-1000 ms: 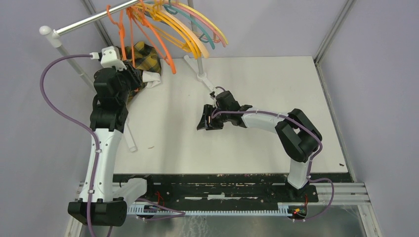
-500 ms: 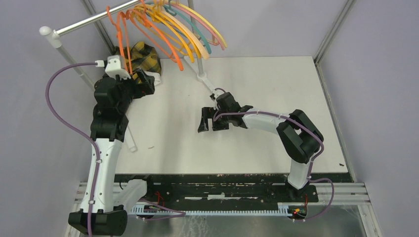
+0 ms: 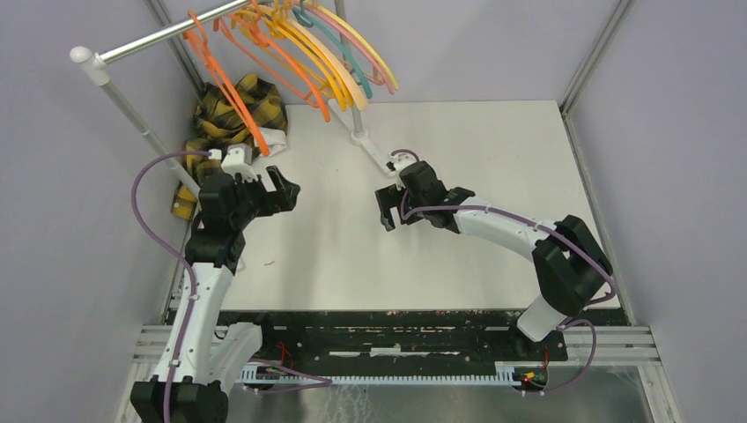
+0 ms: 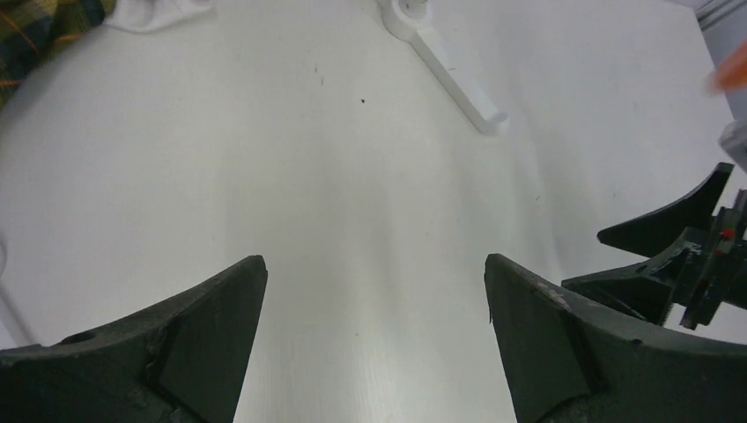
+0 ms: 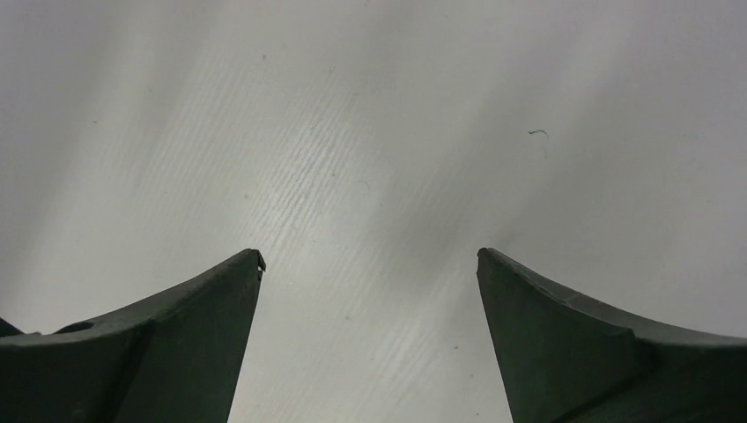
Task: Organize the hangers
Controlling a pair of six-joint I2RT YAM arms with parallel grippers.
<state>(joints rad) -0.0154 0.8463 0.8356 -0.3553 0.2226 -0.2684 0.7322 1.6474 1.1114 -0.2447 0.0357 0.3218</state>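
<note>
1. Left gripper [image 3: 269, 189] hovers over the left part of the table [image 3: 476, 150] with its jaws spread wide and nothing in them. Its wrist view shows only bare white surface between the fingers.
2. The right gripper [image 3: 395, 216] hangs near the middle of the table, likewise released and empty. It faces left, and the two grippers are well apart.
3. The hangers [image 3: 339, 77] all hang in one bunch on the silver rail [image 3: 159, 37] at the far left. They are above and beyond both grippers, and neither touches them.
4. Within the bunch, the orange ones sit toward the left, the yellow and peach in the middle, and the teal and pink at the right. Their arms fan out and down toward the near right.
5. The leftmost orange hanger [image 3: 234, 104] reaches closest to the left gripper. In the top view its lower tip ends just beyond that gripper, with a clear gap between them.
6. A yellow-black plaid cloth [image 3: 238, 110] lies crumpled on the far left of the table, behind the orange hangers and beyond the left gripper.
7. The white rack foot [image 3: 374, 150] runs across the table from the pole, its end near the right gripper's wrist.
</note>
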